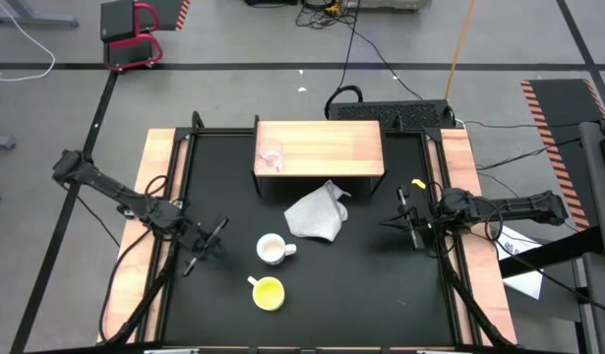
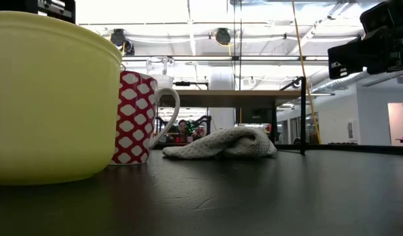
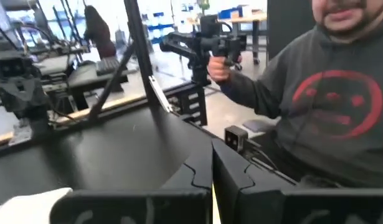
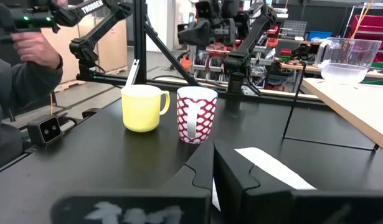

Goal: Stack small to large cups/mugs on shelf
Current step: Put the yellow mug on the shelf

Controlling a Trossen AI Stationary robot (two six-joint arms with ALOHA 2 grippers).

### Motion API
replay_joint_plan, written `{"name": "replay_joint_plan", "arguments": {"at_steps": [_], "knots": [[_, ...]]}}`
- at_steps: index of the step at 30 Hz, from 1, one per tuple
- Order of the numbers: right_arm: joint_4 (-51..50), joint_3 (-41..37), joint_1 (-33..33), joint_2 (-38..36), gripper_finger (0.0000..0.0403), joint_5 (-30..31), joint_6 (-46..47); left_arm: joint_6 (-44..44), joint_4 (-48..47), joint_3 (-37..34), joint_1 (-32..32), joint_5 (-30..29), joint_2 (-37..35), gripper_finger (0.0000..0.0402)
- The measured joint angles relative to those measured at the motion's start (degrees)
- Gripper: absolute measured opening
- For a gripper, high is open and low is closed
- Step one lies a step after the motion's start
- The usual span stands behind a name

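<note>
The light-wood shelf (image 1: 319,147) stands at the table's far middle. The tiny clear glass cup (image 1: 271,157) stands on its top near the left end, and also shows in the right wrist view (image 4: 345,60). The white patterned mug (image 1: 272,249) and the yellow cup (image 1: 268,292) stand upright on the black tabletop near the front. They are side by side in the right wrist view, mug (image 4: 196,114) and yellow cup (image 4: 141,107). My left gripper (image 1: 211,236) is shut and empty left of the mug. My right gripper (image 1: 404,218) is shut and empty at the right, right of the cloth.
A crumpled grey-white cloth (image 1: 317,214) lies on the tabletop between the shelf and the mug. A person in a grey sweatshirt (image 3: 328,106) sits beyond the table's near side, holding a handle. Black frame posts (image 4: 139,43) stand at the table's edges.
</note>
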Motion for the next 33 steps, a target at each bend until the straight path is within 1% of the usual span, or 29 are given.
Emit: {"name": "replay_joint_plan", "arguments": {"at_steps": [2, 6, 10, 14, 19, 22, 27, 31, 33], "knots": [[0.0, 0.0, 0.0, 0.0, 0.0, 0.0, 0.0, -0.8, -1.9, 1.5, -0.5, -1.5, 0.9, 0.0], [-0.2, 0.0, 0.0, 0.0, 0.0, 0.0, 0.0, -3.4, -3.5, 4.2, -1.2, -9.6, 4.5, 0.0], [-0.5, 0.0, 0.0, 0.0, 0.0, 0.0, 0.0, -4.9, -5.8, 7.0, -2.3, -11.3, 9.0, 0.0], [-0.5, 0.0, 0.0, 0.0, 0.0, 0.0, 0.0, -6.0, -8.9, 9.9, -4.3, -11.2, 13.8, 0.0], [-0.6, 0.0, 0.0, 0.0, 0.0, 0.0, 0.6, -6.1, -9.3, 13.7, -7.3, -11.4, 18.5, 0.0], [-0.6, 0.0, 0.0, 0.0, 0.0, 0.0, 1.8, -6.4, -12.2, 16.1, -8.7, -11.5, 20.1, 0.0], [-1.6, 0.0, 0.0, 0.0, 0.0, 0.0, 2.6, -6.3, -16.2, 19.1, -10.3, -13.5, 21.7, 0.0], [-1.7, 0.0, 0.0, 0.0, 0.0, 0.0, 2.6, -6.2, -16.0, 20.3, -10.4, -13.8, 23.0, 0.0], [-1.7, 0.0, 0.0, 0.0, 0.0, 0.0, 2.6, -6.0, -14.2, 20.4, -10.2, -13.8, 24.1, 0.0001]]}}
